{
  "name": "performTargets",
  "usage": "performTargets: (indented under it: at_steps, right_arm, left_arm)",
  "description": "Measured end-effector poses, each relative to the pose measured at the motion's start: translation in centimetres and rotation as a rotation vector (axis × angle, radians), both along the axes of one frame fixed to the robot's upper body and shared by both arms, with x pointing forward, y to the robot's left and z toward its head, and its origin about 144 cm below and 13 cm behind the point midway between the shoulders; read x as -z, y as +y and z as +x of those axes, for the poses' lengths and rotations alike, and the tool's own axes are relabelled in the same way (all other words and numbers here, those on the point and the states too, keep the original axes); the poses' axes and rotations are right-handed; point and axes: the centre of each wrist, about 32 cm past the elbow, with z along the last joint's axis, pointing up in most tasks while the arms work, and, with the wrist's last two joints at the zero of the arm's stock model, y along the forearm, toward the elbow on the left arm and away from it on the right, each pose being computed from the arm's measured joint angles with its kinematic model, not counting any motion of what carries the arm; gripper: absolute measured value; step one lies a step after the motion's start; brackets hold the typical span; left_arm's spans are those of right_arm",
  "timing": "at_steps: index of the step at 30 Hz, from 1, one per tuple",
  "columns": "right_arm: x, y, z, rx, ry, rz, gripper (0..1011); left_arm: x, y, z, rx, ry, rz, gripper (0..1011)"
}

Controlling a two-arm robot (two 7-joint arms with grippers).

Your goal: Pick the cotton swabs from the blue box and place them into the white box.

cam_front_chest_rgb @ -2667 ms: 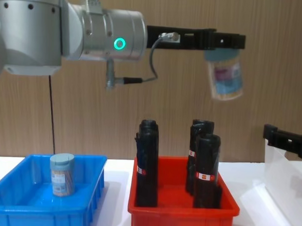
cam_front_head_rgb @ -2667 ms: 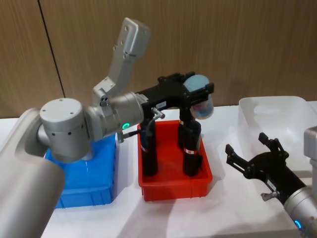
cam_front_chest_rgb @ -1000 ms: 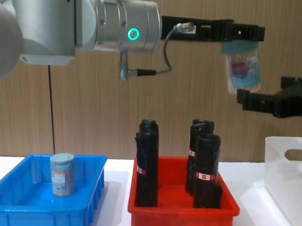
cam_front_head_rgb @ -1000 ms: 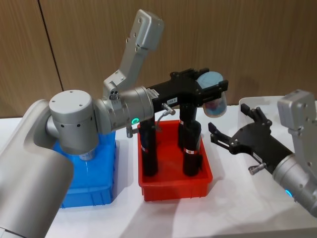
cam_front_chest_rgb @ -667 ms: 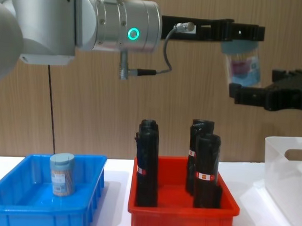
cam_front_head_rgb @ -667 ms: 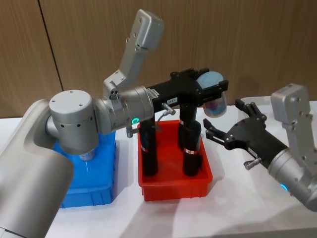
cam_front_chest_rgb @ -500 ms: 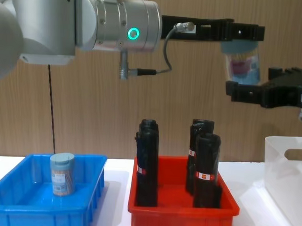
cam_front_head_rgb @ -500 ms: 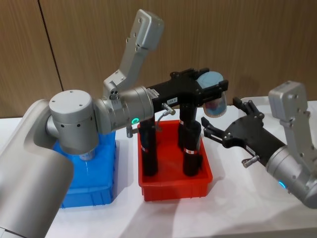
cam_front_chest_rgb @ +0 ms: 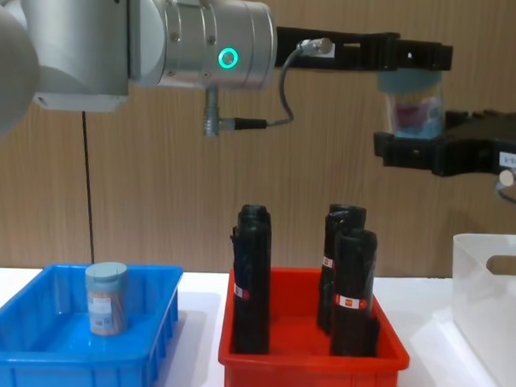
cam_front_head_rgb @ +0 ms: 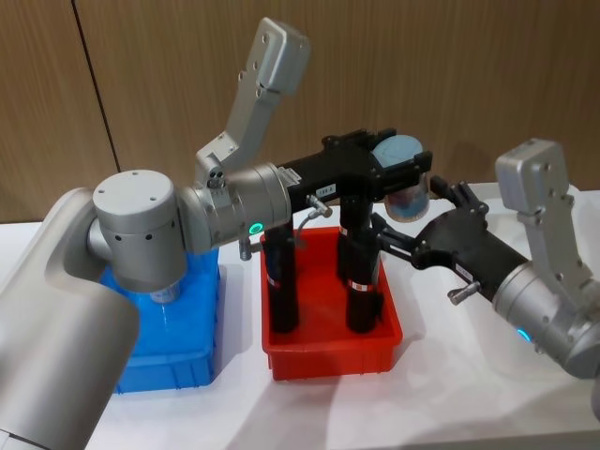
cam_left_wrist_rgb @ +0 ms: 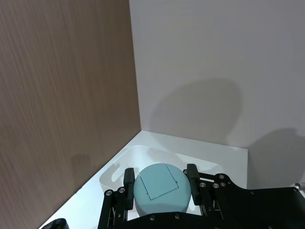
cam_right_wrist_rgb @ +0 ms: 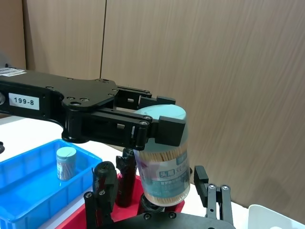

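Note:
My left gripper (cam_front_head_rgb: 401, 173) is shut on the pale blue lid of a cotton swabs jar (cam_front_head_rgb: 409, 195), holding it upright high above the red bin. The jar (cam_right_wrist_rgb: 163, 160) hangs clear, label visible. My right gripper (cam_front_head_rgb: 417, 214) is open, with its black fingers (cam_right_wrist_rgb: 101, 205) on either side of the jar's lower body, a gap on each side. A second cotton swabs jar (cam_front_chest_rgb: 106, 298) stands in the blue box (cam_front_chest_rgb: 28, 355) at the left. The white box (cam_front_chest_rgb: 494, 289) sits at the right.
A red bin (cam_front_chest_rgb: 310, 371) with three tall black rolls (cam_front_chest_rgb: 252, 279) stands in the middle of the white table, directly under the held jar. A wooden wall runs behind the table.
My right gripper rose from beside the white box and moved left until its open fingers came around the jar. The left gripper shifted slightly right at first, then held still.

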Motion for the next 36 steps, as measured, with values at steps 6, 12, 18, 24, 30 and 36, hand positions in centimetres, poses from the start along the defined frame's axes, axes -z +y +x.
performTargets:
  at_steps: [6, 12, 18, 24, 30, 36]
  right_arm:
    - [-0.2, 0.1, 0.5, -0.003, 0.004, -0.004, 1001]
    - [-0.3, 0.2, 1.1, -0.005, 0.011, -0.004, 1002]
    - [-0.3, 0.1, 1.7, -0.002, 0.017, 0.001, 1002]
    - [-0.3, 0.0, 2.1, -0.004, 0.025, 0.01, 945]
    - [-0.2, -0.1, 2.6, -0.007, 0.035, 0.021, 786]
    - [-0.1, -0.1, 2.8, -0.009, 0.039, 0.031, 662]
  left_arm:
    - [0.0, 0.0, 0.0, 0.0, 0.0, 0.0, 669]
    - [0.0, 0.0, 0.0, 0.0, 0.0, 0.0, 669]
    - [0.0, 0.0, 0.0, 0.0, 0.0, 0.0, 669]
    - [0.0, 0.0, 0.0, 0.0, 0.0, 0.0, 669]
    - [0.0, 0.0, 0.0, 0.0, 0.0, 0.0, 669]
    - [0.0, 0.0, 0.0, -0.001, 0.0, 0.0, 669]
